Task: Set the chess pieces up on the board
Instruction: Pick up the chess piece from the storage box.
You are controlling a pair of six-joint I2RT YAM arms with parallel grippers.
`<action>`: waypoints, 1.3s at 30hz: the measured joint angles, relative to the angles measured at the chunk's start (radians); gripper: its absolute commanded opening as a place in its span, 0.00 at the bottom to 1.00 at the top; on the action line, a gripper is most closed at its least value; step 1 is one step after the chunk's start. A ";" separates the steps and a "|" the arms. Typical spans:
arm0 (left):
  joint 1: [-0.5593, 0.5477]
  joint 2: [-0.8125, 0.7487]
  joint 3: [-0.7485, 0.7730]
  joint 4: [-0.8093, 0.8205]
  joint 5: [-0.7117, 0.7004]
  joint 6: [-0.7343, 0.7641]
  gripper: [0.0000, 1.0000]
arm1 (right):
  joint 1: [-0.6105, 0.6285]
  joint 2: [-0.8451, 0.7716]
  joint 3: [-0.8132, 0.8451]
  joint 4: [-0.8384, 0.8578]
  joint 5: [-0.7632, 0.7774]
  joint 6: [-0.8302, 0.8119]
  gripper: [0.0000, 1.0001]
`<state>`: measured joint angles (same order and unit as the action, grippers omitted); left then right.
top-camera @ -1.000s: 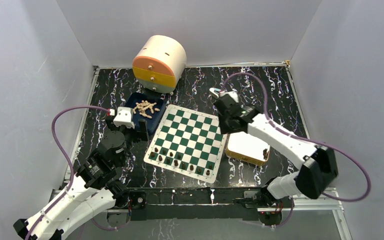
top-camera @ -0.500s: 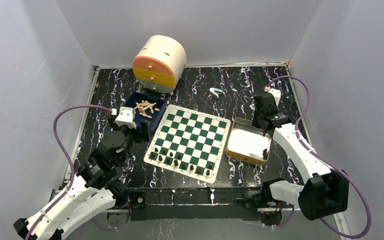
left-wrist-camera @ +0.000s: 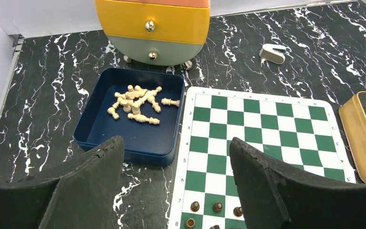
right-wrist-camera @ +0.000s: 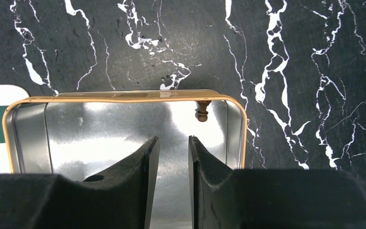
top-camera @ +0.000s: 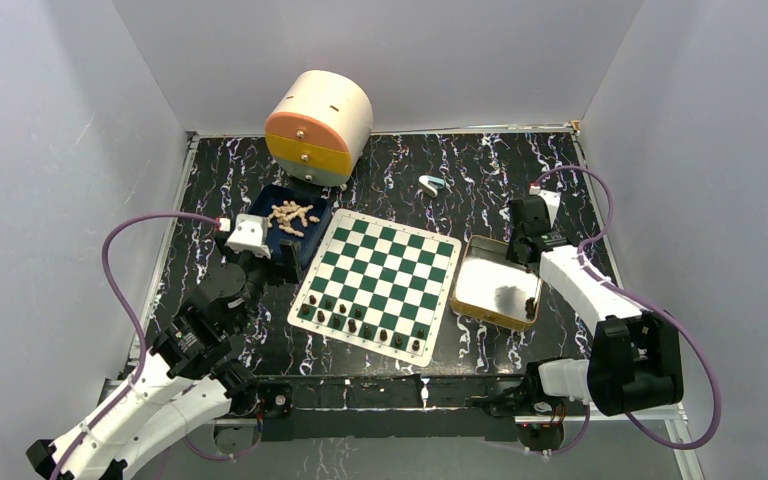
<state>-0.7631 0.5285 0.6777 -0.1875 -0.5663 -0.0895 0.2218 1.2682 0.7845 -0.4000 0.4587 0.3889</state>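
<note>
- Dark side approx done: we see dark pieces (left-wrist-camera: 217,207) standing in the 2 near rows of the board (top-camera: 380,262); exact count unclear.
- At least two more dark pieces sit in the tin (right-wrist-camera: 86,138), on the bench (top-camera: 520,170) just right of the board.
- Right gripper (right-wrist-camera: 174,140) hovers over the tin, jaws nearly closed w/ a thin gap, nothing btwn them; one of those pieces is ahead of the tips, not gripped.
- Pale pieces (left-wrist-camera: 136,105) all lie heaped in the tray (left-wrist-camera: 100,133); far rows bare, so approx half the job remains.
- Left gripper (left-wrist-camera: 176,145) hangs wide open, empty, by the tray.
</note>
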 measured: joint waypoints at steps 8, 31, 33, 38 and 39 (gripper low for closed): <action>0.000 -0.023 0.000 0.000 0.001 0.000 0.79 | -0.004 0.003 0.097 -0.093 -0.110 -0.112 0.44; 0.000 -0.021 0.000 0.000 0.004 -0.005 0.79 | -0.003 0.087 0.107 -0.436 -0.228 -0.804 0.33; 0.000 -0.017 0.000 0.000 0.004 -0.005 0.79 | 0.002 0.087 0.095 -0.437 -0.231 -0.822 0.33; 0.000 -0.007 0.000 0.000 0.005 -0.005 0.79 | 0.020 0.089 0.074 -0.437 -0.229 -0.859 0.33; 0.000 -0.006 0.000 0.000 0.005 -0.005 0.79 | 0.025 0.093 0.074 -0.436 -0.227 -0.864 0.33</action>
<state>-0.7631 0.5220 0.6777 -0.1875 -0.5610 -0.0940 0.2470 1.3609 0.8581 -0.8364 0.2314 -0.4747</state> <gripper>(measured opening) 0.785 0.329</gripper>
